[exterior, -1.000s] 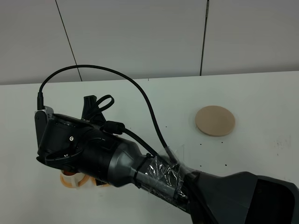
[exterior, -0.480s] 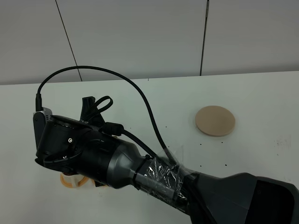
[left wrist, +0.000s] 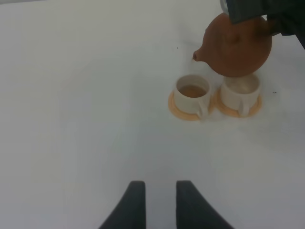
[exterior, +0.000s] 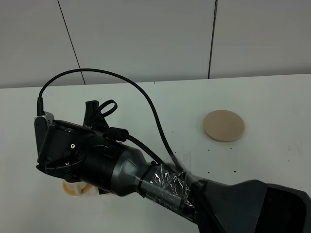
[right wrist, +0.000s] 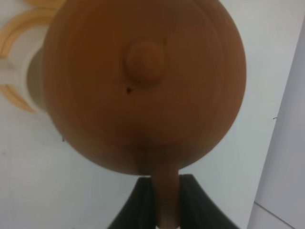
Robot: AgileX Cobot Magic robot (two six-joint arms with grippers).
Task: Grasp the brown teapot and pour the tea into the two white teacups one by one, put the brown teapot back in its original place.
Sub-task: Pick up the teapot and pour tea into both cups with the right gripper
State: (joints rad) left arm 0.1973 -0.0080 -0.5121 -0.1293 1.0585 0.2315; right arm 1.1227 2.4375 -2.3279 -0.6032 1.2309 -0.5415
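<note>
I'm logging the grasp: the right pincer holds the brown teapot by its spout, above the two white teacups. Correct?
Not quite. The right pincer holds the brown teapot by its loop handle, not its spout, as the right wrist view shows. The teapot does hang above the two white teacups.

Counted across the views: one small round reddish-brown clay teapot, two small off-white handled teacups, two round orange saucers, and one flat round beige-tan coaster disc, plus a single white tabletop.
</note>
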